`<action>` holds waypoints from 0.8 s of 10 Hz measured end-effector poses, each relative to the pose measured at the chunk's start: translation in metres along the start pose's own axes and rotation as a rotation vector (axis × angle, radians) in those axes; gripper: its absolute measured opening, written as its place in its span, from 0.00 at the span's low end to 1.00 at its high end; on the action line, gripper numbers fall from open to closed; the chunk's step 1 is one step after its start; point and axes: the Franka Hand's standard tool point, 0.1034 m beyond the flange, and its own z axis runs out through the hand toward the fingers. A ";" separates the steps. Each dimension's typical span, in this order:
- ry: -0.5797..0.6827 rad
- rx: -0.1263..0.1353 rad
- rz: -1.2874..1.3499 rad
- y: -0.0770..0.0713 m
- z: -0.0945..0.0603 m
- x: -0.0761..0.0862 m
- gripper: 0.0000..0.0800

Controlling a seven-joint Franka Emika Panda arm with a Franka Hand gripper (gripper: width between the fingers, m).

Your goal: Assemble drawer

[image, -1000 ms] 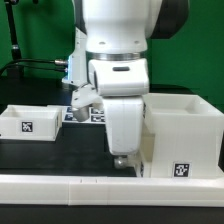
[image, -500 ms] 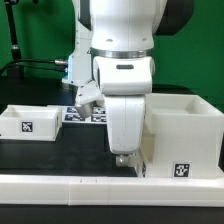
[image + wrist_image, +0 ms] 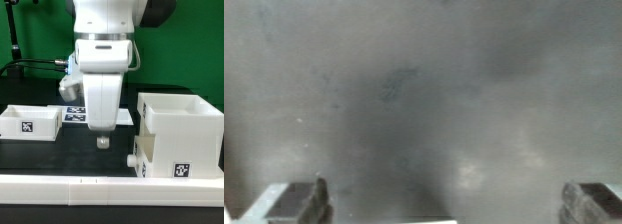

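Note:
The large white drawer casing [image 3: 185, 125] stands at the exterior view's right, with a tag on its front. One small tray [image 3: 144, 150] sits in its side, its knob [image 3: 134, 158] sticking out toward the left. The second tray [image 3: 28, 122] lies apart at the left, tag facing front. My gripper [image 3: 101, 141] hangs over the black table between them, left of the knob and not touching it. In the wrist view the gripper [image 3: 441, 205] is open, its fingers [image 3: 295, 200] wide apart with only bare table between them.
The low white border wall [image 3: 90, 186] runs along the front edge. The marker board [image 3: 72, 113] lies behind the arm. A green backdrop and black cables are at the back left.
My gripper has moved up and to the exterior view's left, away from the casing. The tray's knob, hidden behind it before, now shows free.

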 end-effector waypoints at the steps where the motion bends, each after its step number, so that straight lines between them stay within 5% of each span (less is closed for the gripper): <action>1: -0.006 0.002 -0.004 -0.006 -0.007 -0.008 0.81; 8: -0.007 -0.008 0.034 -0.005 -0.009 -0.017 0.81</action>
